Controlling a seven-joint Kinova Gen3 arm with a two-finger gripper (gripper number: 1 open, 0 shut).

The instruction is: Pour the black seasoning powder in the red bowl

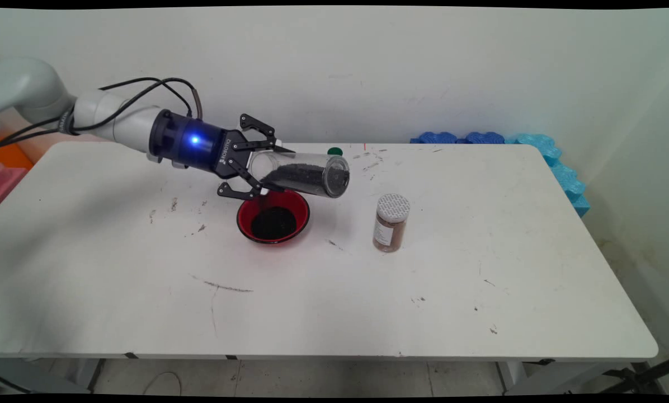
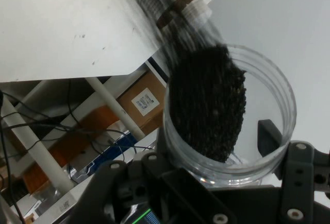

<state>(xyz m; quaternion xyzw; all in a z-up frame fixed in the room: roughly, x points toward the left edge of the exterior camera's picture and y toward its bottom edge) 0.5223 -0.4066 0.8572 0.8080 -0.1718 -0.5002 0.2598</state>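
Even, soft light; faint shadows.

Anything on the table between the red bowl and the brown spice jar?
No. In the main view, only bare, scuffed table lies between the red bowl and the spice jar.

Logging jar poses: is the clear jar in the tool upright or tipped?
Tipped. The clear jar lies nearly on its side in the tool, above the red bowl, dark grains banked along its lower wall.

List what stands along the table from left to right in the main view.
gripper → red bowl → green cap → spice jar → blue foam
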